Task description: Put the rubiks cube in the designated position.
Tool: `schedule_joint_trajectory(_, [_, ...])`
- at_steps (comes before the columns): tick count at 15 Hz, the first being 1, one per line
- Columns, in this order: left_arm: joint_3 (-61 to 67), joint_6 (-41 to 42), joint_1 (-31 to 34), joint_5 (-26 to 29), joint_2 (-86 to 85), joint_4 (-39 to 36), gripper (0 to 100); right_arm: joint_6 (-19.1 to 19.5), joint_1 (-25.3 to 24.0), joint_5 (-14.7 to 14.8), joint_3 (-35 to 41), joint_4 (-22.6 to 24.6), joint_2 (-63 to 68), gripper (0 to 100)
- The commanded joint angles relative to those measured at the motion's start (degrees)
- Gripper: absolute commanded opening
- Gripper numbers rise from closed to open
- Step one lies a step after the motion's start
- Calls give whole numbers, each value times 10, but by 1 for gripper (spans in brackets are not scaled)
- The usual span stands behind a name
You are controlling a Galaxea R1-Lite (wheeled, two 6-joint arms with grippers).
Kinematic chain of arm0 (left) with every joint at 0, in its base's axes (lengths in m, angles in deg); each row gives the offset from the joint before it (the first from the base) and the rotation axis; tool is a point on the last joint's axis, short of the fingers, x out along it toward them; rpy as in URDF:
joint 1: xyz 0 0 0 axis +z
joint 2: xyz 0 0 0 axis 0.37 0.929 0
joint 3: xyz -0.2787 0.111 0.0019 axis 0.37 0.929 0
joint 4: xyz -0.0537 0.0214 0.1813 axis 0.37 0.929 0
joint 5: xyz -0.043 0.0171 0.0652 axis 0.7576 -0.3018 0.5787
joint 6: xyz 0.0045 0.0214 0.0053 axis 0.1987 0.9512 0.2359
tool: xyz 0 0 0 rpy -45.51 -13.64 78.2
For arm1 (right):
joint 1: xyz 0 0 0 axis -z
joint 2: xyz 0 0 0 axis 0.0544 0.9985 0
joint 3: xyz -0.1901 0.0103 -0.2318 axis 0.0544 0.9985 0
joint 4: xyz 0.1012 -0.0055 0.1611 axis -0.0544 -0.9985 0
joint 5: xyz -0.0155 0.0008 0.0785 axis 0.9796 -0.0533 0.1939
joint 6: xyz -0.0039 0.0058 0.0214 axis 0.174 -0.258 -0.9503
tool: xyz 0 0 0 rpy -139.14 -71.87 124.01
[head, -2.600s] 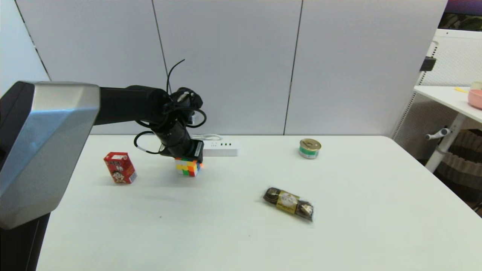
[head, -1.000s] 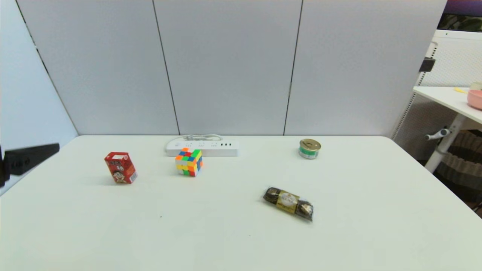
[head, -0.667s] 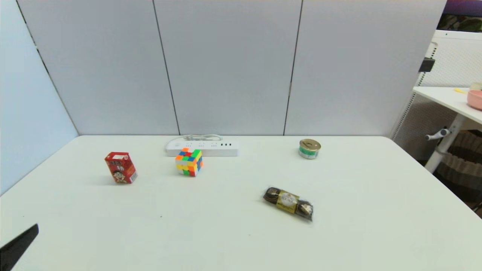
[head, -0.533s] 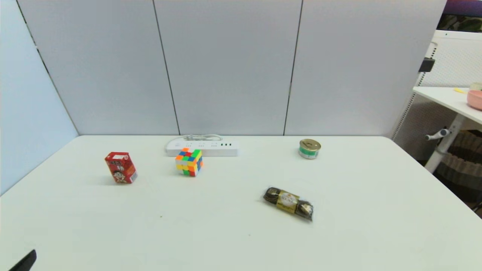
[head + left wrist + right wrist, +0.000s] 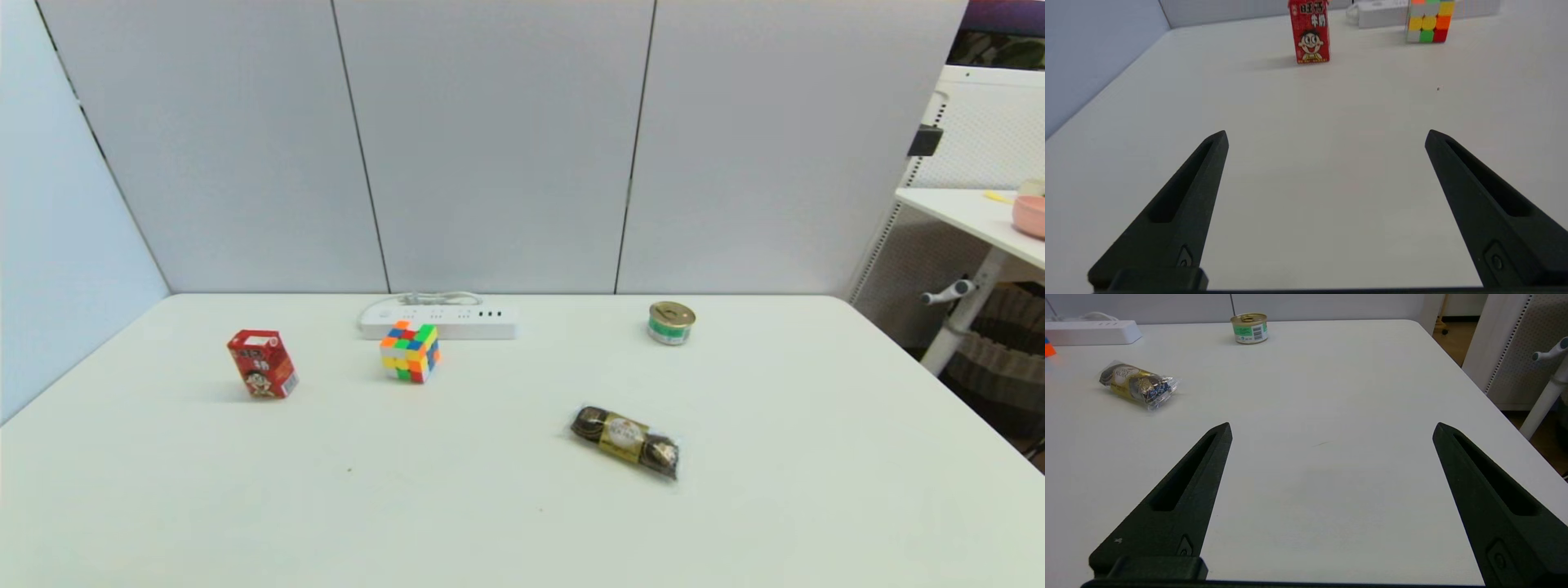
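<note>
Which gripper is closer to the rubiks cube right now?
Left. The left gripper, open, faces the rubiks cube across bare table; the right gripper, open, sits farther off beyond the chocolate pack.

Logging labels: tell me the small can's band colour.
Green band, gold lid, on the small can; right wrist view shows it best.

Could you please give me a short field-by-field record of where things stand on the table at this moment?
rubiks cube: on the white table, free of any tool, just in front of the power strip
red carton: upright, to the cube's left, apart from it
small can: far right of the strip
chocolate pack: lying flat, nearer the robot
left tool: open, empty, over bare table at the near left
right tool: open, empty, over bare table at the near right
</note>
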Motion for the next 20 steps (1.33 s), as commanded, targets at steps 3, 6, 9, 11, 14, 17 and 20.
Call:
schedule_joint_trajectory(3, [5,-13,0,-1,-20,1,100,0,0,0,0,0,0,100])
schedule_joint_trajectory(6, [5,-32,0,-2,-20,1,100,0,0,0,0,0,0,100])
schedule_joint_trajectory(9, [5,-53,0,-5,-20,0,100,0,0,0,-1,0,0,100])
schedule_joint_trajectory(11, [5,-57,0,-10,-20,0,100,0,0,0,0,0,0,100])
schedule_joint_trajectory(14, [5,-57,0,-10,-20,0,100,0,0,0,0,0,0,100])
schedule_joint_trajectory(17, [5,-57,0,-10,-20,0,100,1,0,0,0,0,0,100])
schedule_joint_trajectory(20, [5,-57,0,-10,-20,0,100,0,0,0,-1,0,1,100])
